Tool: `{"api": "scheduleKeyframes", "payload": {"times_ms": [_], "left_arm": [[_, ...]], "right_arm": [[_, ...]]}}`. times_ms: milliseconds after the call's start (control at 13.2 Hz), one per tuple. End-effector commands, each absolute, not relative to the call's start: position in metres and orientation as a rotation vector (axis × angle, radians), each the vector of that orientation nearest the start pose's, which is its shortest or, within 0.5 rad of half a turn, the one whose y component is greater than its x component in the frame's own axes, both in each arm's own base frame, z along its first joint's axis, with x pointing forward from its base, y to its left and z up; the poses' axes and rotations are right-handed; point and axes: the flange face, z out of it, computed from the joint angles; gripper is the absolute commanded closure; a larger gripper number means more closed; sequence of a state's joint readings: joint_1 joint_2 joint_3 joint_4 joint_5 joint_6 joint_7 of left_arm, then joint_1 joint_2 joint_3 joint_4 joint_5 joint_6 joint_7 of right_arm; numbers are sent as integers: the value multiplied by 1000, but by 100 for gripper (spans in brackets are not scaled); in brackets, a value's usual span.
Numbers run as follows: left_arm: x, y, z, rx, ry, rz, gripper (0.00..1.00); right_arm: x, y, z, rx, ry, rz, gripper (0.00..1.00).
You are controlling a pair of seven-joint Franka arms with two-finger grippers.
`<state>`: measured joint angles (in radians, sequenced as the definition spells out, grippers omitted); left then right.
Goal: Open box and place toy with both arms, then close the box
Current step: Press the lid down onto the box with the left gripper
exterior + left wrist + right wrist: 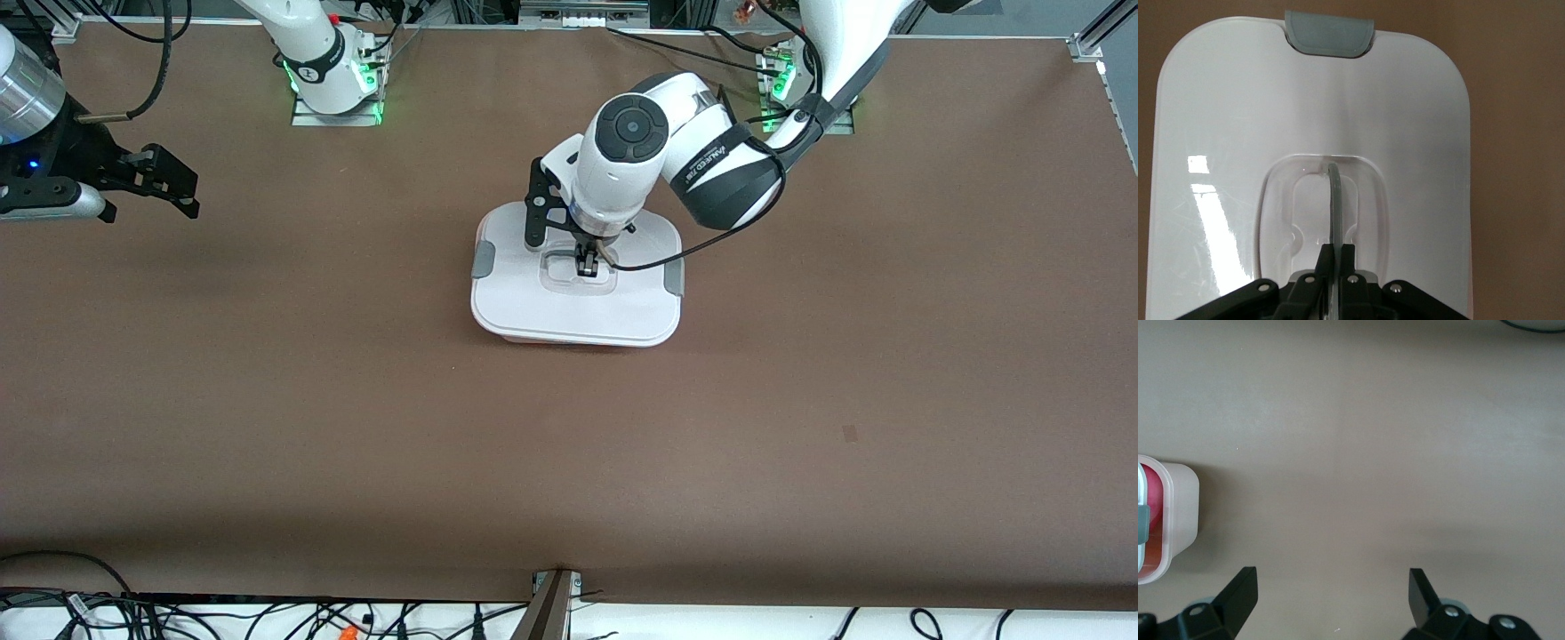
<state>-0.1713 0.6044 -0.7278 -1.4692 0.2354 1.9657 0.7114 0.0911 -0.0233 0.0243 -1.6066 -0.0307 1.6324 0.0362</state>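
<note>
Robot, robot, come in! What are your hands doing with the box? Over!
Left gripper shut on the lid handle of the box. Right gripper open, waiting over bare table. Nothing in the way.

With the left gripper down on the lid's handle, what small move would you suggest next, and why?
Probably line the lid up with the box and lower it on: the left gripper is shut on the clear handle, the white lid is held above the box, and the right gripper waits open over bare table.

Brown table (800,400); box (573,302) white-lidded with grey clips (483,260), pinkish translucent wall, bright pink showing inside; arms (702,160) white with black bands; grippers (587,262) black.
</note>
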Motion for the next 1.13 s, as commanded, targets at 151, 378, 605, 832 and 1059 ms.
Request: {"api": "scheduleKeyframes", "payload": {"times_ms": [151, 378, 605, 832, 1059], "left_arm": [[514, -478, 398, -2293, 2360, -61, 100], [511, -480, 398, -2293, 2364, -61, 100], [505, -486, 398, -2293, 2380, -55, 100], [498, -490, 391, -2280, 2395, -28, 100], [494, -492, 375, -2282, 2408, 18, 100]], "right_arm": [[552, 57, 630, -3147, -92, -81, 0], [552, 56, 630, -3147, -90, -81, 0], [552, 55, 631, -3147, -87, -83, 0], [552, 55, 631, -3147, -87, -83, 0], [552, 55, 630, -3147, -90, -81, 0]]}}
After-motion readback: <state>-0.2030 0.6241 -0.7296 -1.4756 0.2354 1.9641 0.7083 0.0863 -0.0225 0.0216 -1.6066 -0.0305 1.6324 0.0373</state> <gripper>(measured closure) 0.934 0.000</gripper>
